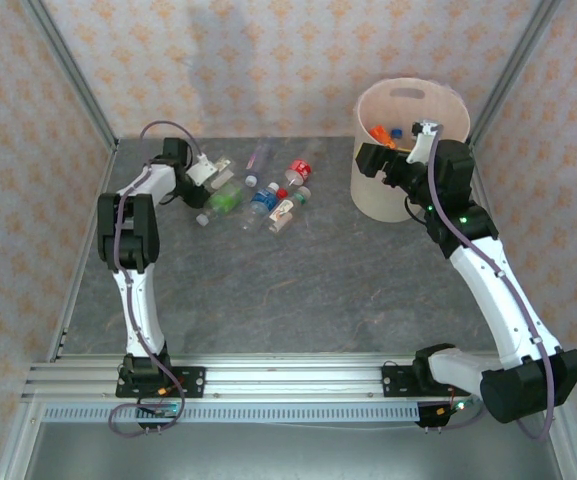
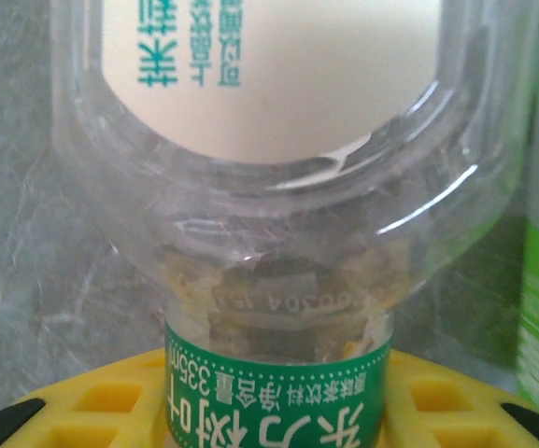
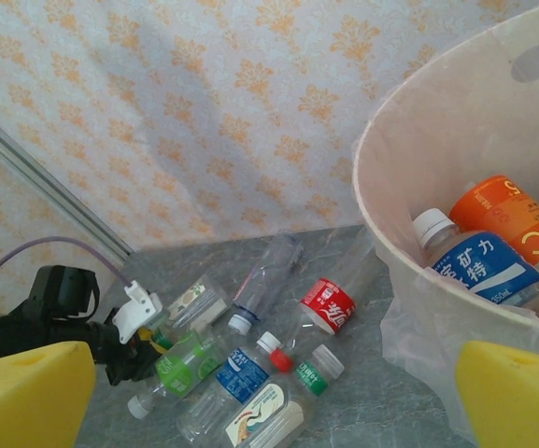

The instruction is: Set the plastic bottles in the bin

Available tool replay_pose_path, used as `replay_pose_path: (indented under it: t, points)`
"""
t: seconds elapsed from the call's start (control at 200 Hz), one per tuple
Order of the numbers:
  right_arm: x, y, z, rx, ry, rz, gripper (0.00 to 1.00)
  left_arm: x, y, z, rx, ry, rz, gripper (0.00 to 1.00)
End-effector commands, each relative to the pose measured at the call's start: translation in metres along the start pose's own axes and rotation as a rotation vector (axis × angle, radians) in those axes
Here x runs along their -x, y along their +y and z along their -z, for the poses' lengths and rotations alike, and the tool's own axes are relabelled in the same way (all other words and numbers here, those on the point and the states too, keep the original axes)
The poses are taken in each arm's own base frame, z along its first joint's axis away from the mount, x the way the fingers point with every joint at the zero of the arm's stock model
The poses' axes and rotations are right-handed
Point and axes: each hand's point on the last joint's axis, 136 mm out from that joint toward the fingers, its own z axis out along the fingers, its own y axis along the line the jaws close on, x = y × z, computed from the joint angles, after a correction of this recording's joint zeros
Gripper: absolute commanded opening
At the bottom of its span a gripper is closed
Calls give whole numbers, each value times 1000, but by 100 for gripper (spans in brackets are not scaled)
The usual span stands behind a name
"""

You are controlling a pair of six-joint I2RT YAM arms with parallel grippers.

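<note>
Lettering "NFC" marks the orange bottle (image 3: 504, 207) inside the bin (image 3: 437, 131).

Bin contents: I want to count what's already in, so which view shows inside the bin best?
Right wrist: it looks over the rim of the bin at close range, showing an orange bottle and a blue-labelled bottle inside. Top external shows the bin small, with the right arm across its near side.
</note>
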Motion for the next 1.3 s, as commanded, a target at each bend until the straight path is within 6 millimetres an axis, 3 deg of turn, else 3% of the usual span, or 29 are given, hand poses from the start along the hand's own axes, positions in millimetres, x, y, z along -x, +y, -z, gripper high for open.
replay_pose_path:
  t: [0.0,0.145,0.17,0.185,0.25,0.38,0.515,0.696,0.886,1.051,1.166,1.291]
  points:
    - [19,12,13,34,-74,13,99,22,11,41,63,-108,67,20]
    - [17,12,15,47,-100,-21,99,47,22,96,132,-247,246,0]
    - [16,12,14,53,-103,-29,99,51,22,101,137,-278,284,0]
    - [16,12,14,55,-104,-34,99,57,23,118,151,-320,304,0]
    - [12,12,14,66,-103,-56,99,71,21,148,177,-431,384,0]
    - [2,20,12,119,-65,-85,99,92,-7,197,143,-626,470,0]
    - [-14,20,8,136,-28,-120,99,107,-49,230,82,-742,505,0]
    - [-33,32,0,232,24,-162,99,121,-124,251,-99,-834,504,0]
    - [-51,67,3,359,86,-100,99,133,-220,276,-418,-903,383,0]
    - [-56,95,6,478,111,-78,99,135,-287,307,-645,-921,212,0]
    - [-53,118,12,584,122,-62,99,134,-314,312,-671,-898,108,0]
    - [-41,131,18,643,84,-82,99,136,-313,309,-625,-889,105,0]
